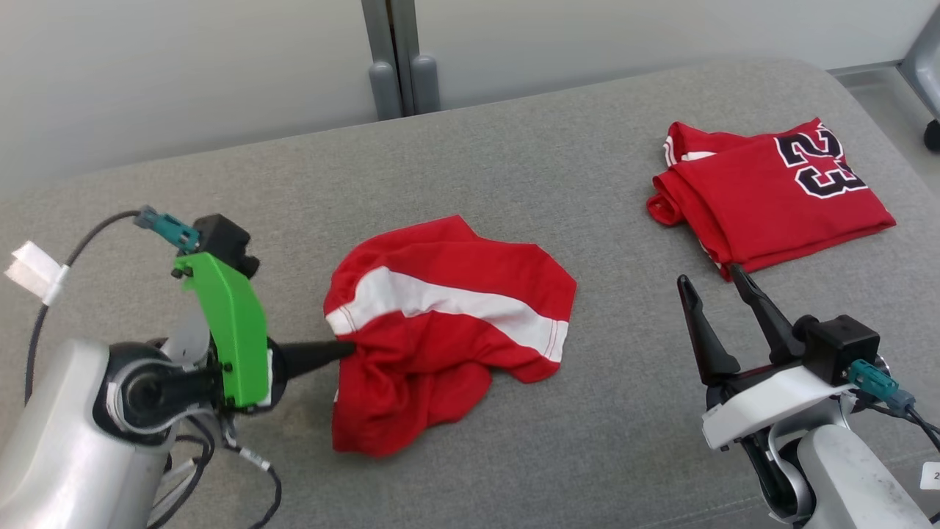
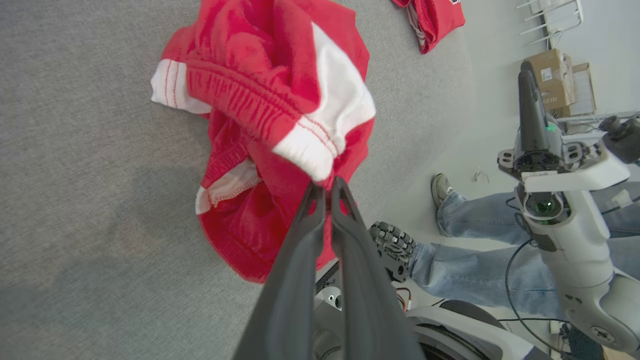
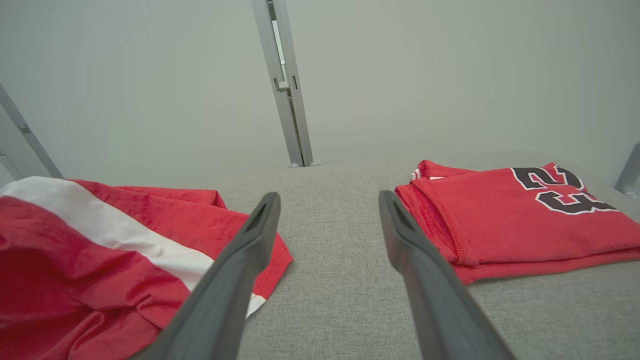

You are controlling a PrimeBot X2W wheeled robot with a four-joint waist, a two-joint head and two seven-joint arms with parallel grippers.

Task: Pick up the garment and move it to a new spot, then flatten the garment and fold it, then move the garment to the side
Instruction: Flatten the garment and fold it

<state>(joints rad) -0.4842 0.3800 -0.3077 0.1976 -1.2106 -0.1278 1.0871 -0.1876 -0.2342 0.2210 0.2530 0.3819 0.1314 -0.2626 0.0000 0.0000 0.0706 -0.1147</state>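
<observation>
Two hands in play: left hand (image 1: 351, 350) pinched tight on the crumpled red garment (image 1: 448, 323) at its left edge, mid-table (image 1: 514, 162); right hand (image 1: 706, 275) spread wide, empty, with bare grey room before the folded jersey (image 1: 771, 198).

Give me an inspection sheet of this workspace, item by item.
surface: grey fabric-covered table.
job's things: red garment with a white stripe, crumpled, left of centre.
clutter: folded red jersey numbered 23, far right, apart from the garment.
grippers: left gripper shut on the garment's edge; right gripper open, empty.
cables: black cable with a white tag arcs from the left arm; wires at the right wrist.
surroundings: pale wall, grey post; a person's legs in jeans, cardboard box.
</observation>
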